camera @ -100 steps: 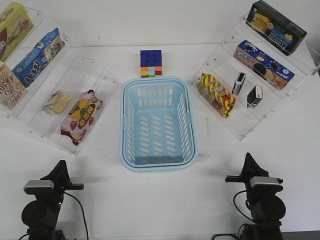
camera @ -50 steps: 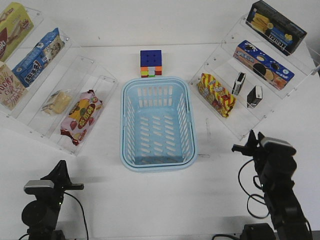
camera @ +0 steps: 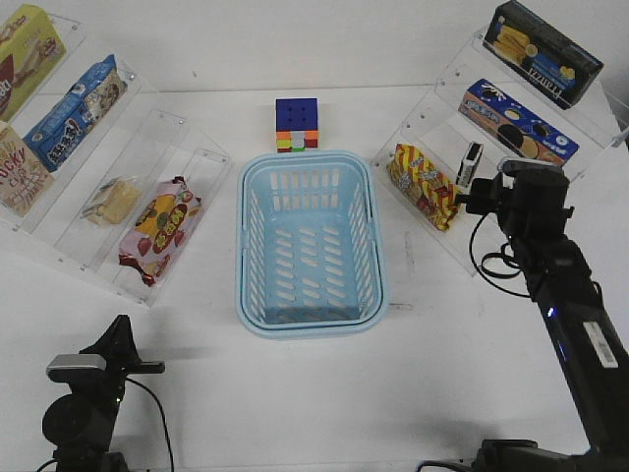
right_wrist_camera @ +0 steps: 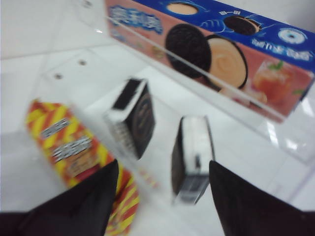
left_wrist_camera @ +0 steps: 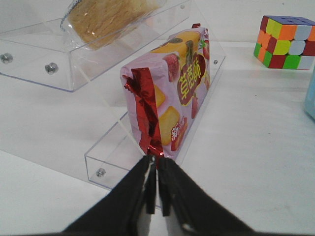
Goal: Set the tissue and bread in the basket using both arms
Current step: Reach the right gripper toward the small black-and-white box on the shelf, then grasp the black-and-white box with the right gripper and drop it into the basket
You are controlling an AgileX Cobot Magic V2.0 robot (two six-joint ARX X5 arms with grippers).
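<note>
From the front we see the light-blue basket (camera: 312,244) at the middle of the worktop (camera: 314,393), the bread (camera: 111,200) on the left clear shelf, and the right gripper (camera: 475,196) raised by the right shelf. Our left wrist view shows the left gripper (left_wrist_camera: 156,183) with fingers pressed narrow together, facing a pink snack bag (left_wrist_camera: 170,101), the bread above it. In our right wrist view the right fingers (right_wrist_camera: 78,206) spread wide, a tissue (right_wrist_camera: 193,158) pack standing between them on the shelf, holding nothing.

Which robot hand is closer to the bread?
The left one. The left hand sits low at the near table edge, below the shelf holding the bread. The right hand is far across the basket, at the tissue packs.
</note>
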